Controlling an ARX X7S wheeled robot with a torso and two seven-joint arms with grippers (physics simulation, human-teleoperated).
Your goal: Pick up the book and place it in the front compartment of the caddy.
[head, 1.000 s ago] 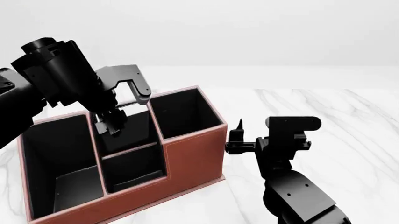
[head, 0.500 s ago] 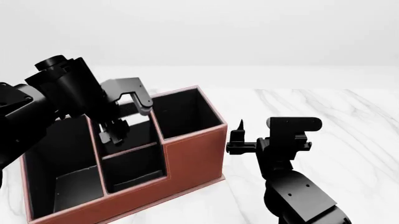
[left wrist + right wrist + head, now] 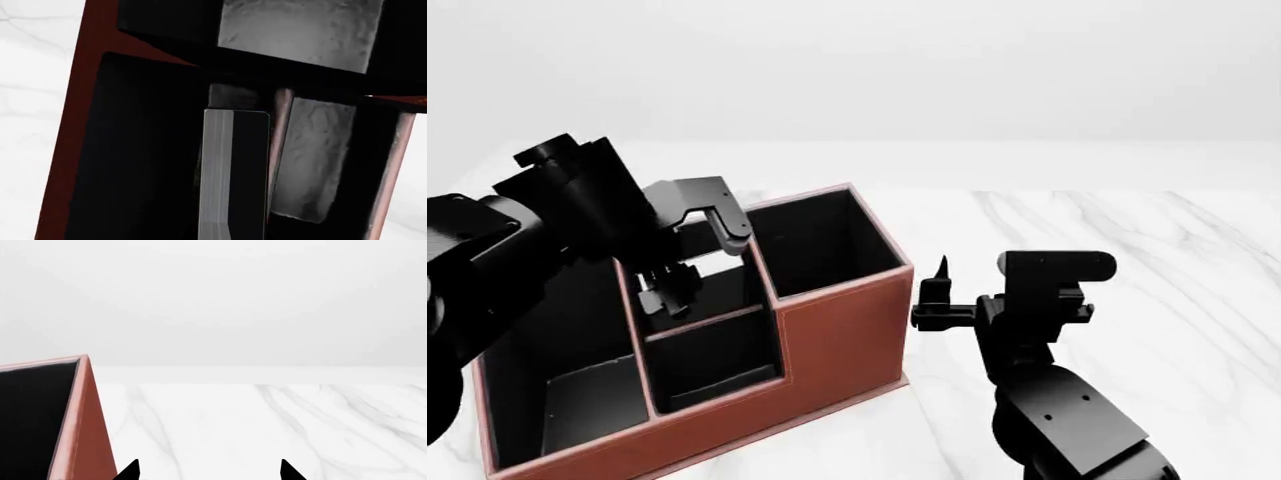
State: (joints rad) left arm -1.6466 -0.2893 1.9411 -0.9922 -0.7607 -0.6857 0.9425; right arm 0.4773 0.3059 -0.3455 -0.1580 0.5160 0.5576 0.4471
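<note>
Black-covered book (image 3: 235,175), white page edges; gripped by left tool (image 3: 670,290); right tool (image 3: 936,283) open.

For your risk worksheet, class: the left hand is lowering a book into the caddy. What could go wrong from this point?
1. In the left wrist view the book hangs close beside a divider; its edge could catch on that rim and tilt.
2. In the head view the left hand is over a middle section of the caddy, possibly not the front compartment, so the book may land in the wrong one.
</note>
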